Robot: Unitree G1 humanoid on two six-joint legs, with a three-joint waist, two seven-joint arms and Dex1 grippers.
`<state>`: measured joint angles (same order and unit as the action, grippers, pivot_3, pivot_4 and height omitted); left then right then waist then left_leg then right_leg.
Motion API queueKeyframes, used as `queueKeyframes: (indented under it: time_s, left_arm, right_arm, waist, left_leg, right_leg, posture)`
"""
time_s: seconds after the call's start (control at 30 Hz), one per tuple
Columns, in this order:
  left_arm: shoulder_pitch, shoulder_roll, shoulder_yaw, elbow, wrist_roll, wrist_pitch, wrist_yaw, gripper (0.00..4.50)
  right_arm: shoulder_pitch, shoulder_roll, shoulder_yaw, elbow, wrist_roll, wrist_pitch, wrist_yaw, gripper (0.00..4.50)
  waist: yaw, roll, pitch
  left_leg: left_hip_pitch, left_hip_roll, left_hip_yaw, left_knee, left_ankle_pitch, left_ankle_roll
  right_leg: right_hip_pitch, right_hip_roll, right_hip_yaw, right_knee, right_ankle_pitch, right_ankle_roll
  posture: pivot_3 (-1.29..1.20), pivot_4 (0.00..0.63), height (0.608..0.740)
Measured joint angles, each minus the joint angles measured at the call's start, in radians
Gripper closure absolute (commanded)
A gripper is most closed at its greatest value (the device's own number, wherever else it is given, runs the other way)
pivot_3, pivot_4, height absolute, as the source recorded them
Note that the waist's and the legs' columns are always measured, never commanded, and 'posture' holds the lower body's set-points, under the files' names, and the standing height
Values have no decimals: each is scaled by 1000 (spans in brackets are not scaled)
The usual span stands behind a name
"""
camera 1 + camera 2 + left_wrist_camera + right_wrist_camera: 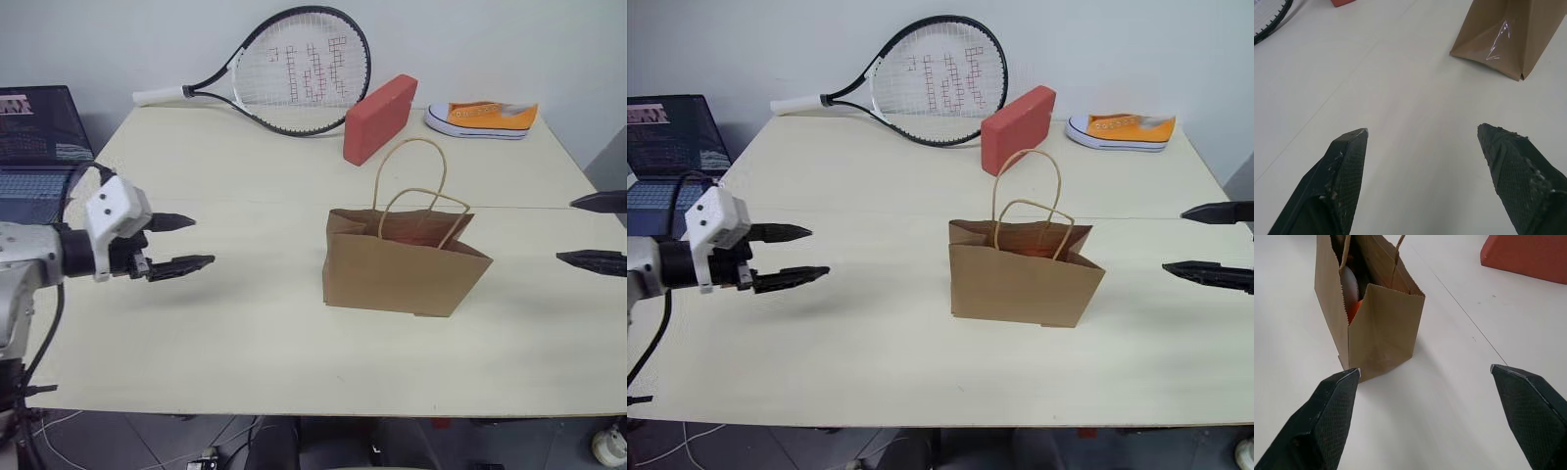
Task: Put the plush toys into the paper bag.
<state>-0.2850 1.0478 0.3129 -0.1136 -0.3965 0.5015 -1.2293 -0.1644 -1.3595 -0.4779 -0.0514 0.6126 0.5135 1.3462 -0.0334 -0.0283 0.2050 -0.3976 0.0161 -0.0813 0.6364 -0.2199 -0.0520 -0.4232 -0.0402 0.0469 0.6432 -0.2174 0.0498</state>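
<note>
The brown paper bag (402, 266) stands upright and open at the middle of the table, its cord handles (416, 186) raised. In the right wrist view, the plush toys lie inside the bag: a white rounded one (1350, 286) with an orange one (1354, 310) beneath it, both mostly hidden by the bag's wall. My left gripper (202, 242) hovers over the table well to the left of the bag, open and empty. My right gripper (565, 231) hangs at the right edge, to the right of the bag, open with nothing between its fingers.
A tennis racket (294, 73), a red block (378, 117) and an orange-and-white sneaker (482, 117) lie along the table's far side. A laptop (39, 147) sits off the left edge. Bare tabletop (245, 333) spreads in front of the bag.
</note>
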Motion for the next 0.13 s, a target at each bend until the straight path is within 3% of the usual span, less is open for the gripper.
queueKeyframes:
  time_s: [0.13]
  left_arm:
    - [4, 4, 7, 0, -30, 22, 1, 684]
  right_arm:
    - [-55, 0, 51, 32, -16, -8, 11, 0]
  waist:
    - [0, 0, 0]
  left_leg:
    - [0, 0, 1, 0, 0, 0]
  right_leg:
    - [0, 0, 0, 0, 0, 0]
  posture:
    - [0, 150, 740]
